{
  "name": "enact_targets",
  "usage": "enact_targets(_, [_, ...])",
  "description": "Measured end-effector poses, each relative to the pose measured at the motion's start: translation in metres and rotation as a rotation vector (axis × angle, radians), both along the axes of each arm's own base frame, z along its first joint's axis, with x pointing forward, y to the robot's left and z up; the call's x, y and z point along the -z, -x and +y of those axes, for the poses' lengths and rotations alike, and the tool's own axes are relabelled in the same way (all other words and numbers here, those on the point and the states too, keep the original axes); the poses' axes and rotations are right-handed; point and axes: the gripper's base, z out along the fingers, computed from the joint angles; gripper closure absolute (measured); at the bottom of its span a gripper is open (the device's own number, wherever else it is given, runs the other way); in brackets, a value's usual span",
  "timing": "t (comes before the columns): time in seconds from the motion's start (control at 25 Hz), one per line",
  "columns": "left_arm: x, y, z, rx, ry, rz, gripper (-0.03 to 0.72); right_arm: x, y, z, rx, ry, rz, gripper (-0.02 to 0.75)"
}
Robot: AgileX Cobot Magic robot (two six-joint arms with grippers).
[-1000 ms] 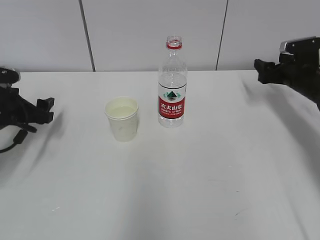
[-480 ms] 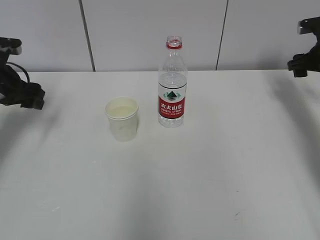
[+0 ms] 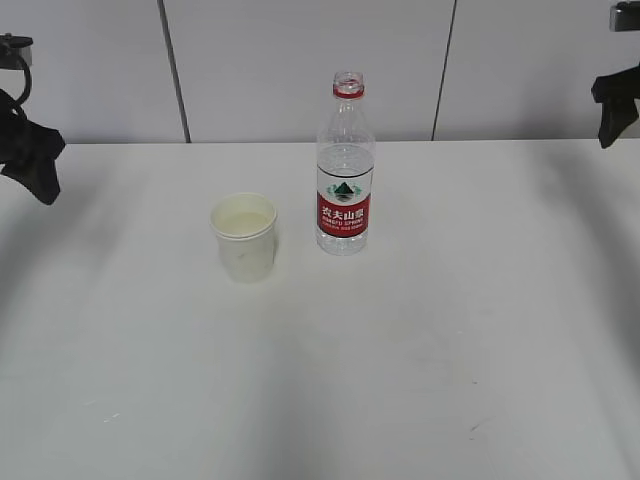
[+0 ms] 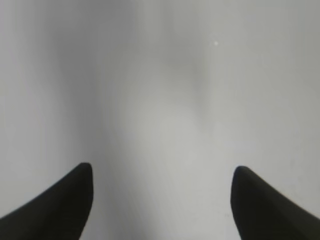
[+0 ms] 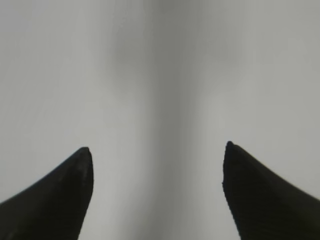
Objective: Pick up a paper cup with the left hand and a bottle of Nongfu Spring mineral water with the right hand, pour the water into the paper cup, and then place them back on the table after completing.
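Note:
A white paper cup (image 3: 244, 238) with water in it stands upright on the white table (image 3: 400, 350). To its right an uncapped, nearly empty clear bottle (image 3: 345, 165) with a red label stands upright. My left gripper (image 3: 42, 180) hangs at the far left edge, pointing down, far from the cup. Its wrist view shows open, empty jaws (image 4: 162, 172) over bare table. My right gripper (image 3: 606, 125) is at the far right edge, raised, far from the bottle. Its jaws (image 5: 157, 150) are open and empty.
A grey panelled wall (image 3: 300, 60) with dark vertical seams rises behind the table's far edge. A few faint scuff marks (image 3: 470, 428) lie on the near part of the table.
Both arms have drawn back outward and upward toward the frame edges, and their grippers have turned to point down. The cup and the bottle have not moved.

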Motion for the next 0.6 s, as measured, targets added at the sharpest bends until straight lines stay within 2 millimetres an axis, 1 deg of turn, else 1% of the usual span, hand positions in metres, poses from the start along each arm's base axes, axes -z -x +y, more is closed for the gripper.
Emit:
enact_targets(0.16, [-0.004, 0.008, 0.0, -0.002, 0.001, 0.087, 0.17, -0.018, 0.001, 0.009, -0.07, -0.074, -0.049, 0.143])
enact_targets(0.24, [-0.005, 0.011, 0.0, -0.002, 0.001, 0.121, 0.17, -0.029, 0.004, 0.015, -0.088, -0.112, -0.078, 0.143])
enact_targets(0.32, [-0.009, 0.014, 0.0, -0.003, 0.001, 0.122, 0.17, -0.042, 0.009, 0.018, -0.108, -0.114, -0.104, 0.144])
enact_targets(0.4, [-0.018, 0.018, 0.0, -0.003, 0.001, 0.097, 0.17, -0.057, 0.022, 0.021, -0.129, -0.102, -0.123, 0.144])
enact_targets(0.44, [-0.026, 0.021, 0.0, -0.003, 0.001, 0.079, 0.17, -0.061, 0.029, 0.023, -0.135, -0.101, -0.12, 0.144])
enact_targets(0.52, [-0.042, 0.029, -0.001, -0.003, 0.006, 0.037, 0.17, -0.076, 0.05, 0.027, -0.14, -0.098, -0.128, 0.144])
enact_targets(0.6, [-0.058, 0.039, -0.001, -0.004, 0.015, -0.004, 0.17, -0.083, 0.072, 0.032, -0.147, -0.1, -0.119, 0.145])
